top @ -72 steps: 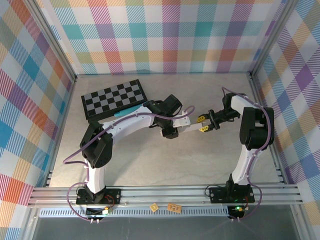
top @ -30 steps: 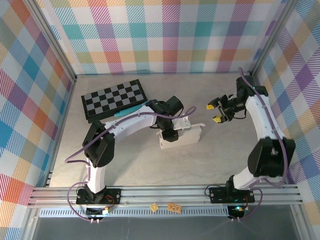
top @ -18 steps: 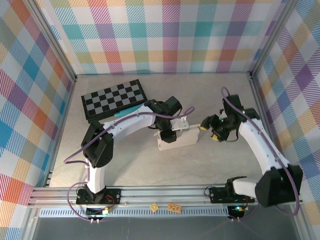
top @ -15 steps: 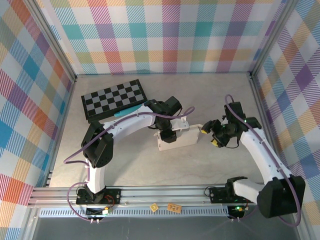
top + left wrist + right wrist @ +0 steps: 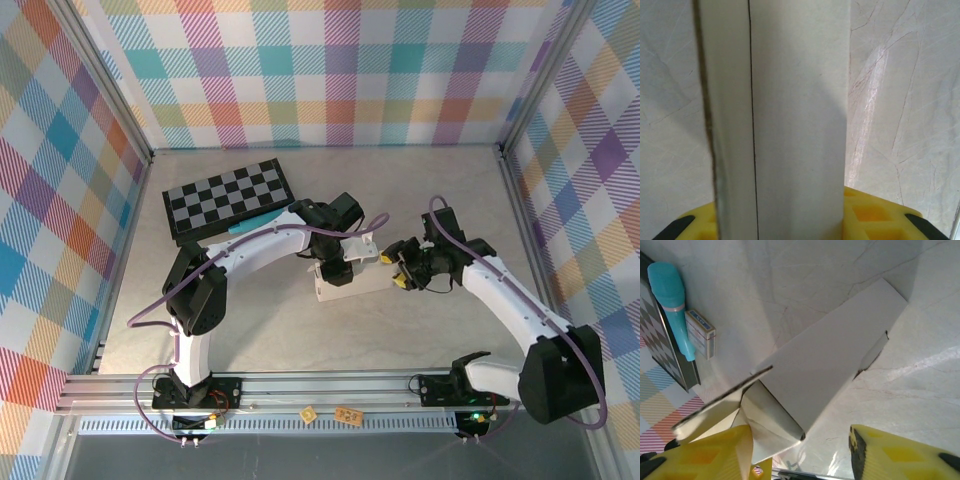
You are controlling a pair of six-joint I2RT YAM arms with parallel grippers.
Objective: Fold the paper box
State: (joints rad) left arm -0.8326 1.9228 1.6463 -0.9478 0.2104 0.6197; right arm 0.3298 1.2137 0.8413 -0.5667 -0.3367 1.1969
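Left wrist: left hand (image 5: 790,220) clamps the paper box (image 5: 795,100); right wrist: right hand (image 5: 800,452) half-open at its end flap.

One paper box (image 5: 365,280), one checkerboard (image 5: 228,198), one toy microphone, one card pack (image 5: 701,335).

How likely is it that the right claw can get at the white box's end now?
Probably yes: the right claw hovers open at the box's end, with a flap between its fingers and nothing blocking.
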